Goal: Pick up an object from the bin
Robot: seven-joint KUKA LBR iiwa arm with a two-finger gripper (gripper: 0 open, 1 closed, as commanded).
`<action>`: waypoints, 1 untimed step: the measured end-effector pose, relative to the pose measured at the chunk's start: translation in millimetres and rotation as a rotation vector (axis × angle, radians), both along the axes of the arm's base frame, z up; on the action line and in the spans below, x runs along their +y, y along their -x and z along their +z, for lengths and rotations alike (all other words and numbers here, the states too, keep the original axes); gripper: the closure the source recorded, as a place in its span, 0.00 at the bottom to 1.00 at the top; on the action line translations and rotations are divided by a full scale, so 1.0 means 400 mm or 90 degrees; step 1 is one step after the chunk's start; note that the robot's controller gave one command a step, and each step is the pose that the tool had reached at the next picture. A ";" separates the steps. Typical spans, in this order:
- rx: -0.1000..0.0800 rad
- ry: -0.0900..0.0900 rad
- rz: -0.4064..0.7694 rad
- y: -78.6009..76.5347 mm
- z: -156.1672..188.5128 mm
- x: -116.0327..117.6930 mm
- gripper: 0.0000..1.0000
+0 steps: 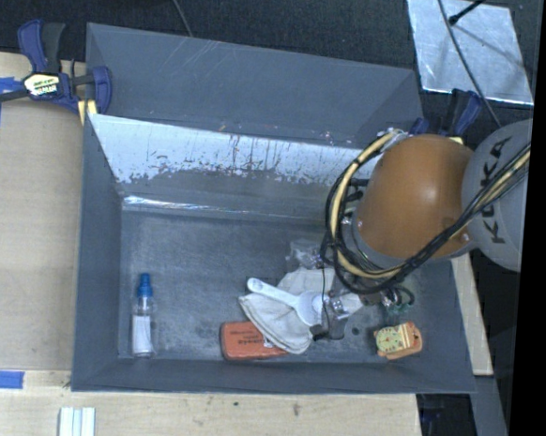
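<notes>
My gripper (329,318) is low in the bin's front right part, at the right edge of a crumpled white cloth (281,328). A white plastic spoon (279,294) lies across the top of that cloth, its bowl end toward the gripper. Under the cloth's front edge lies a flat orange-red block (242,343). A small yellow and orange tape measure (397,340) rests just right of the gripper, apart from it.
A small clear bottle with a blue cap (142,317) stands alone at the front left. A bit of crumpled clear plastic (303,255) lies behind the cloth. The arm's brown dome and cables hang over the bin's right side.
</notes>
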State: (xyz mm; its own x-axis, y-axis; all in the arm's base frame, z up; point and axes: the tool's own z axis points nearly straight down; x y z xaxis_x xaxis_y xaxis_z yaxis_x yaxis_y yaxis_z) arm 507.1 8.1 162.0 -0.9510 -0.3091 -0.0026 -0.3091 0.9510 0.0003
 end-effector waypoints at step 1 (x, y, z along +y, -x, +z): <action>0.000 0.001 0.074 -0.026 -0.076 0.006 0.00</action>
State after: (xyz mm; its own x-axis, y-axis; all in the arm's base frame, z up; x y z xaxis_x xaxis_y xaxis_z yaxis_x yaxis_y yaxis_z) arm 517.5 10.7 131.5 -0.9090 -0.4167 -0.0027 -0.4167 0.9090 -0.0012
